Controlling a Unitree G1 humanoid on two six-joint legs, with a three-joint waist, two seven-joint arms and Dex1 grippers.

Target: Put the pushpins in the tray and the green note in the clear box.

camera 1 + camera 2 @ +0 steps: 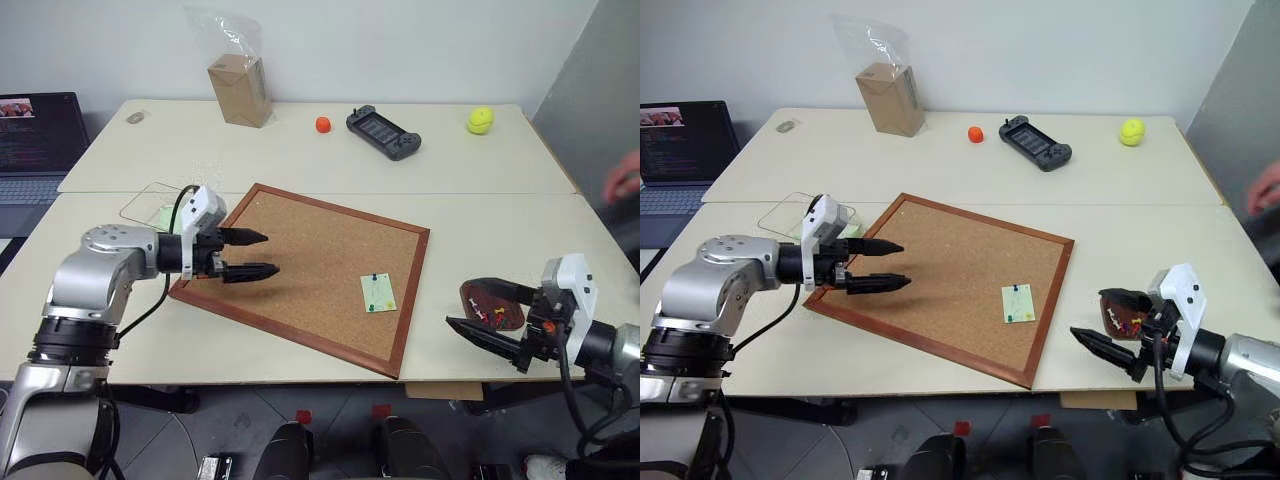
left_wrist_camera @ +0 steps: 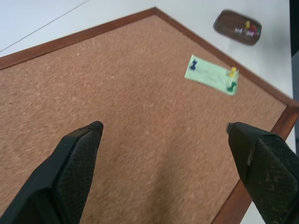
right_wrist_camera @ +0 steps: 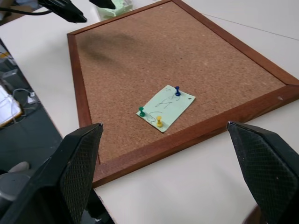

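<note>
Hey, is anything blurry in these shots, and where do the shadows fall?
Left wrist view: the note and tray look soft, and the near fingers are sharper. Right wrist view: a soft shadow lies on the corkboard under the left gripper, and the note's pins read clearly. Left eye view: a person's hand at the edge is smeared.

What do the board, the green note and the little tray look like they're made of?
Board: cork, matte and speckled, in a glossy reddish wood frame. Green note: thin matte paper with pen marks, lying pinned flat. Tray: smooth dark brown, perhaps wood or plastic; hard to tell.
</note>
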